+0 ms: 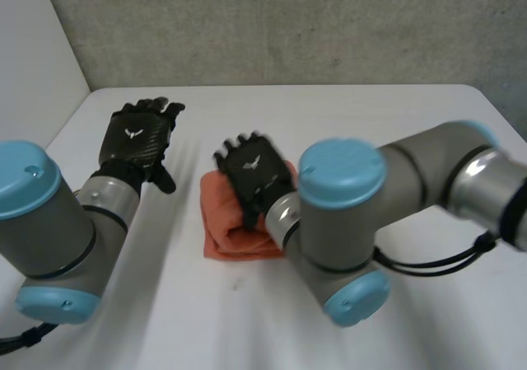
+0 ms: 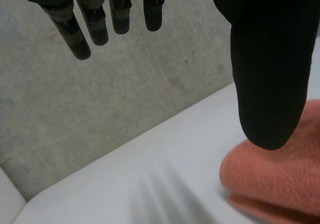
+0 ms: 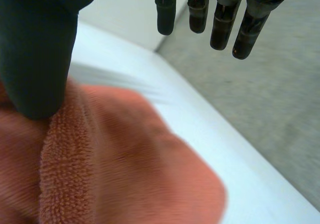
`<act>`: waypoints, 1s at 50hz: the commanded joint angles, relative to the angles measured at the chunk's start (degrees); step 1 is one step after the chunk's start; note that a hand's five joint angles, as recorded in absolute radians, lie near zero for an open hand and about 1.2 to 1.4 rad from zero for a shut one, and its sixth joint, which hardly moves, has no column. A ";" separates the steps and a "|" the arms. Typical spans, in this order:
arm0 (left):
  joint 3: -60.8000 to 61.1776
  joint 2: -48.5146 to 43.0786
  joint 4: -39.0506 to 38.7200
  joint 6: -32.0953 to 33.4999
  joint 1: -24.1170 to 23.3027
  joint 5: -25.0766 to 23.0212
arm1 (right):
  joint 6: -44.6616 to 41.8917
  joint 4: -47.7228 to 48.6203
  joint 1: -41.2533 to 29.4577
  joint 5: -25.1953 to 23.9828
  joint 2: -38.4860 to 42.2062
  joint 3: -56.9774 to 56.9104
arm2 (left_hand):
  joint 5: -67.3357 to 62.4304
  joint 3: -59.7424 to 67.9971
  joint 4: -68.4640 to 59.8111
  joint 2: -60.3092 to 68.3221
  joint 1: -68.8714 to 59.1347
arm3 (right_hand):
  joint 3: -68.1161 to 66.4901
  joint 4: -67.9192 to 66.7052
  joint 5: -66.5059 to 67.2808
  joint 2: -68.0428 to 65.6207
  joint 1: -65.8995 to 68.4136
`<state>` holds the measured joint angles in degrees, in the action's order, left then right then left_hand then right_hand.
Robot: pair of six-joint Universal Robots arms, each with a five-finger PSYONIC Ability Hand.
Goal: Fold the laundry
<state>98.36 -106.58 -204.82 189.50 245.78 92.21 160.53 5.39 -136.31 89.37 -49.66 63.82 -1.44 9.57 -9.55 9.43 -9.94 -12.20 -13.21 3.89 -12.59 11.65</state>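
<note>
Orange terry towel (image 1: 235, 236), folded into a thick, round-edged rectangle, is lying on the smooth white table (image 1: 370, 123) under the right hand (image 1: 255, 176). That hand is hovering with fingers straight and spread and thumb apart over the looped pile; can't tell whether it touches. Left hand (image 1: 136, 135), with a glossy woven-pattern back, is hanging beside the towel and apart from it, fingers straight and relaxed, gripping nothing. Rough grey wall (image 1: 288, 24) is showing beyond both hands' fingertips.

Soft, even light is brightening the white table (image 1: 346, 114) (the grey wall (image 1: 288, 24) is looking duller). The orange towel (image 2: 280, 174) is casting a thin shadow beneath its edge.
</note>
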 commanded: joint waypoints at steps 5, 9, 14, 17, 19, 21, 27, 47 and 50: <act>-11.16 -8.19 3.80 -9.40 -6.53 -0.19 | 17.45 -1.88 7.73 -4.47 -7.55 3.41 | 1.39 0.48 -0.50 0.62 -0.11 | 2.20 3.21 -3.89 2.59 -1.65; -14.24 -13.55 8.72 -9.59 -9.87 -0.19 | 17.54 -5.21 9.75 -4.82 -3.35 2.10 | 1.44 0.43 -0.45 0.57 -0.06 | 2.20 3.21 -3.89 2.59 -1.65; -14.60 -17.16 11.98 -9.24 -10.41 0.42 | 17.37 -7.49 10.80 -4.91 1.22 0.34 | 1.44 0.43 -0.45 0.57 -0.06 | 2.20 3.21 -3.89 2.59 -1.65; -14.25 -18.04 13.39 -8.36 -10.32 0.51 | 16.58 -9.43 11.42 -4.91 4.47 -0.89 | 1.44 0.43 -0.45 0.57 -0.06 | 2.20 3.21 -3.89 2.59 -1.65; -13.99 -18.13 13.74 -7.75 -10.15 0.51 | 15.96 -10.49 11.51 -4.91 5.80 -1.60 | 1.44 0.43 -0.45 0.57 -0.06 | 2.20 3.21 -3.89 2.59 -1.65; -13.72 -18.22 14.18 -6.95 -9.88 0.42 | 15.34 -11.37 11.77 -5.00 6.68 -2.39 | 1.44 0.43 -0.45 0.57 -0.06 | 2.20 3.21 -3.89 2.59 -1.65; -12.23 -18.13 14.36 -1.59 -9.71 0.42 | 14.20 -13.39 12.30 -5.00 7.30 -5.64 | 1.44 0.43 -0.45 0.57 -0.06 | 2.20 3.21 -3.89 2.59 -1.65; -16.63 7.16 14.27 1.23 -5.15 2.97 | 14.38 -11.46 19.41 -1.67 -22.99 1.02 | 1.44 0.43 -0.45 0.57 -0.06 | 2.20 3.21 -3.89 2.59 -1.65; -15.49 12.08 14.97 0.09 -3.21 2.80 | 14.11 -9.71 22.22 -0.08 -29.76 5.59 | 1.44 0.43 -0.45 0.57 -0.06 | 2.20 3.21 -3.89 2.59 -1.65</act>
<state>81.58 -103.35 -190.78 191.13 238.73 95.10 175.39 -7.09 -119.09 86.07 -65.98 61.47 -1.43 9.57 -9.55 9.43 -9.94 -12.20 -13.21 3.64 -12.59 11.65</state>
